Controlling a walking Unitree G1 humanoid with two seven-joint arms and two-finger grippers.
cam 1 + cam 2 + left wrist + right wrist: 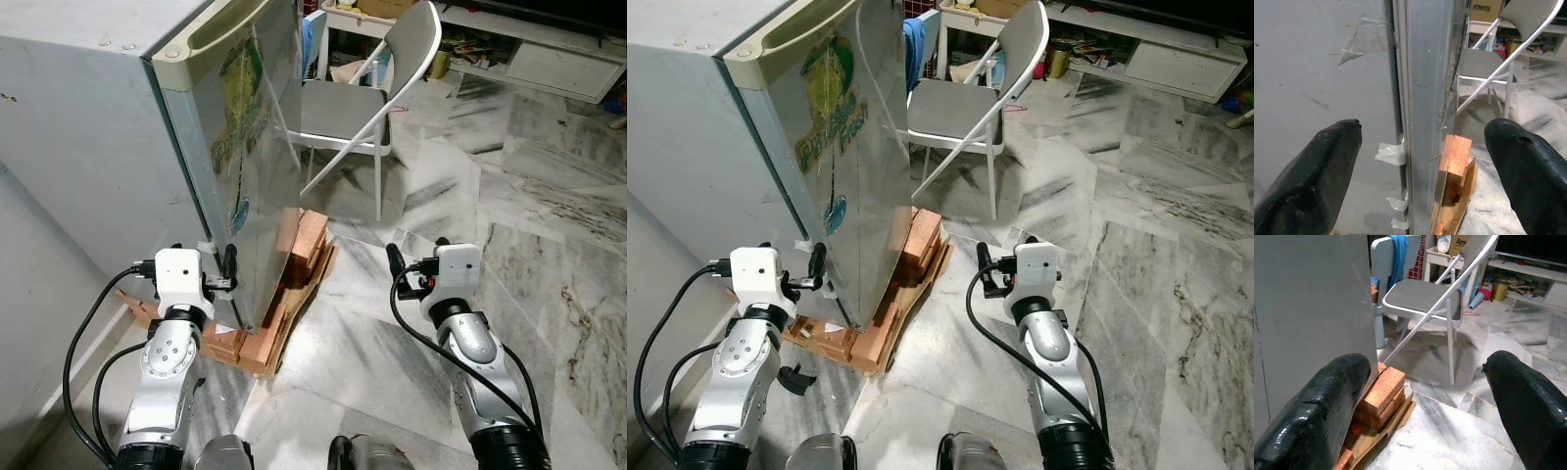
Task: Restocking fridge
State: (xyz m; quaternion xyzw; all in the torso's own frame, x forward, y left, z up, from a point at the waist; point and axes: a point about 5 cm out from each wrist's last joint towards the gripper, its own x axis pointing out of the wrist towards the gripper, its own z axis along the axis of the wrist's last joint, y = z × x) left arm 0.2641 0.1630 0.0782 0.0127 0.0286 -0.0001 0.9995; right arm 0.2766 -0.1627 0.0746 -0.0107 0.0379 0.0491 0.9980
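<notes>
- Left gripper (1420,161): fingers spread wide and holding nothing, straddling the seam where the door's (257,147) closed edge meets the cabinet side, low down near the bottom corner.
- Right gripper (1425,396): likewise wide open and empty, raised over the marble floor (529,196) just off the fridge's front corner, touching nothing.
- Fridge (88,127): the task's object, a small grey unit with its door shut; it stands on stacked bricks (306,245) and a sheet of board rather than on the floor.
- Beyond: a folding chair (367,98) stands near the door's front face.
- No goods to restock can be made out.
- Risks, as judged: a sharp pull at the low edge may rock the fridge on its loose bricks; a swinging door may strike the chair; fingers could slip off the narrow seam.
</notes>
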